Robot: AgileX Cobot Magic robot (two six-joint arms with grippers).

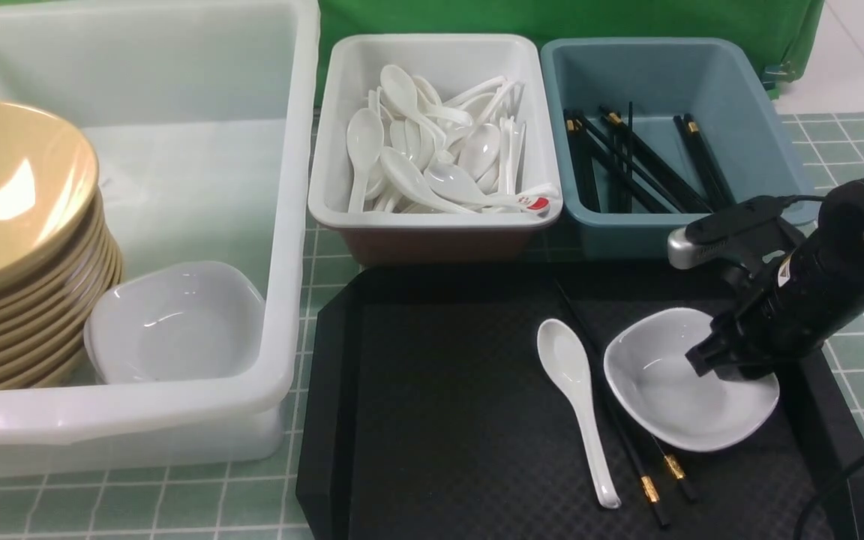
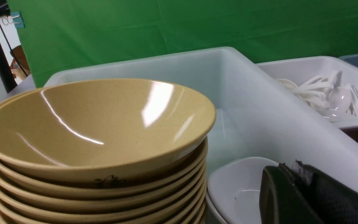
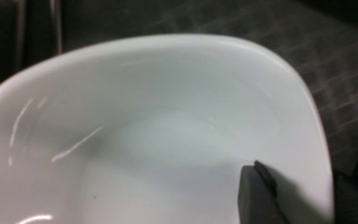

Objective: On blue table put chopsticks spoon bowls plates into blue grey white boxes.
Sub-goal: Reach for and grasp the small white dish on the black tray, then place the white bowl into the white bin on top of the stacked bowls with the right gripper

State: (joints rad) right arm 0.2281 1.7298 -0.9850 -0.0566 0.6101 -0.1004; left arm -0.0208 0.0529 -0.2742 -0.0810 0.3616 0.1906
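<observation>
- Right pincer [image 1: 728, 364] reaches down onto the right rim of a white plate [image 1: 664, 397]. One finger [image 3: 256, 193] lies inside the plate, against its wall. The pincer is still partly open, closing on the rim.
- Left pincer [image 2: 287, 169] is pressed together and holds nothing. It hangs in front of the big tub [image 1: 289, 187], near the plates [image 1: 177, 330] lying there.
- One black tray [image 1: 439, 412] sits on the grid-cloth table [image 1: 177, 502]. It carries one plate, one white spoon [image 1: 574, 390] and two black chopsticks [image 1: 631, 450].
- The spoon lies just left of the plate. The chopsticks run between them, one partly under the plate.
- Three tubs stand behind and to the left of the tray.
- The big tub, on the left, holds a stack of about nine tan bowls [image 1: 12, 195]. Beside them sit the white plates, seemingly two nested.
- The white tub [image 1: 432, 217], in the middle, holds a heap of white spoons [image 1: 432, 157], too tangled to count. One spoon has a red mark [image 1: 537, 202].
- The blue tub [image 1: 747, 97], on the right, holds roughly ten more black sticks [image 1: 642, 161].
</observation>
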